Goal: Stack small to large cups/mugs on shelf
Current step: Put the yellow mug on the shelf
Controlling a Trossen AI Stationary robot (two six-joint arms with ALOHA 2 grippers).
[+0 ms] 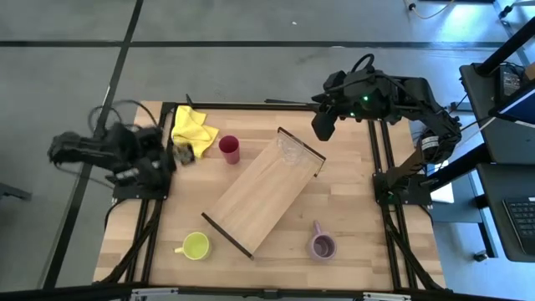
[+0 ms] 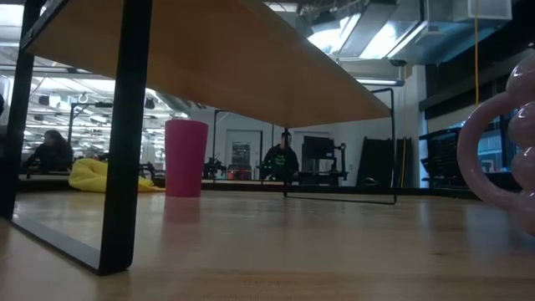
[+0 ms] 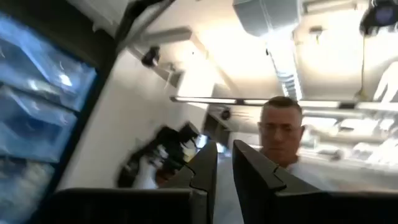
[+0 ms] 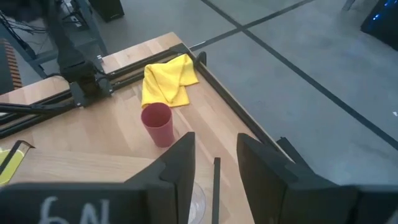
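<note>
The right gripper (image 4: 214, 165) hangs over the far end of the shelf (image 1: 261, 191), its jaws apart with nothing between them; its wrist view looks past them to the dark red tumbler (image 4: 157, 124) upright on the counter (image 4: 93, 140) and the yellow cloth (image 4: 166, 79) beyond it near the corner. The left gripper (image 3: 224, 169) sits at the counter's left edge beside the cloth, tilted up toward the ceiling, jaws a narrow gap apart and empty; a person shows in that view.

From above, the shelf lies diagonally across the counter with a dark rail at each short end. The lime-yellow mug (image 1: 195, 246) stands near the front left, the lilac mug (image 1: 322, 245) near the front right; both look empty. The low view shows the shelf board raised, with the tumbler (image 2: 185, 157) seen under it.
</note>
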